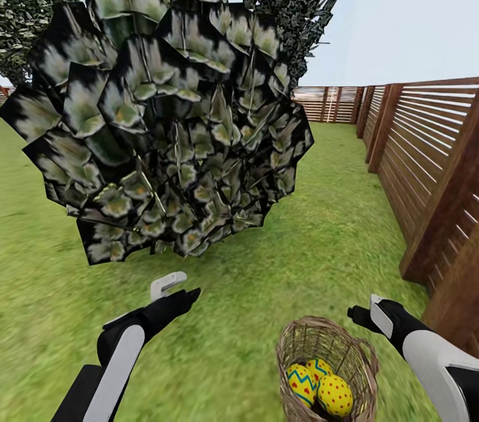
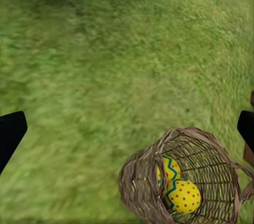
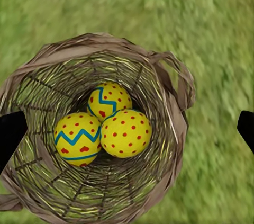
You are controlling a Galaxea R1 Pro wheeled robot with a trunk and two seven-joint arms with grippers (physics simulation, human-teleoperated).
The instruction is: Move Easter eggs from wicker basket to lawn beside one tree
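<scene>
Bush [image 1: 173,109] looms ahead, fence [image 1: 432,162] right; both fingers wide, eggs [image 3: 103,123] in basket [image 3: 169,102]

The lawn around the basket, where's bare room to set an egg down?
Bare lawn lies between the bush and the wicker basket, beside the left end effector. Toward the fence it narrows. Inside the basket, three eggs crowd together.

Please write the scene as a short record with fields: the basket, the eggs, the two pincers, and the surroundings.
basket: round brown woven wicker basket, standing on the patchy green grass lawn
eggs: three small yellow eggs with blue zigzags and red dots, all inside the basket, touching each other
left pincer: open, empty, above grass
right pincer: open, empty, above the basket
surroundings: large dark leafy bush ahead; brown slatted wooden fence on the right
</scene>
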